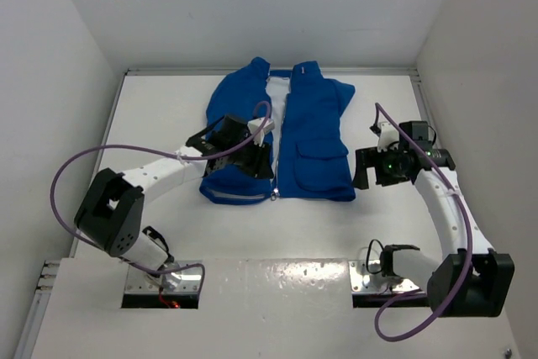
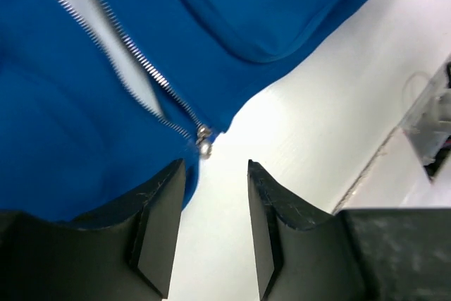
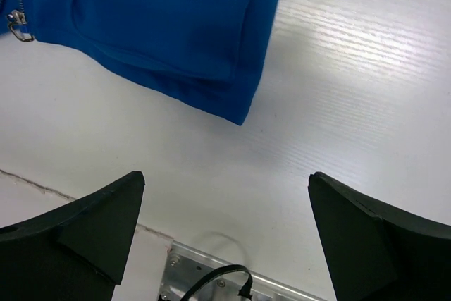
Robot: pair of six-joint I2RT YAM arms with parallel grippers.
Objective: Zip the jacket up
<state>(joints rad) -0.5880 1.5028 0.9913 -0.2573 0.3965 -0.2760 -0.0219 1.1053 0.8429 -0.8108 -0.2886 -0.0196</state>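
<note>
Blue fabric jacket [image 1: 315, 140] lies flat — silvery toothed zipper [image 2: 144, 61] open.

I see a white desk [image 1: 168, 115] boxed in by three plain white walls: a left wall [image 1: 50, 56], a back wall [image 1: 252, 6] and a right wall [image 1: 483, 48]. A thin metal rail [image 1: 168, 71] runs where the desk meets the back wall. A glossy white panel [image 1: 277, 279] along the near edge catches soft glare. The light looks even and diffuse, and my right wrist view shows fine parallel grain on the desk.
</note>
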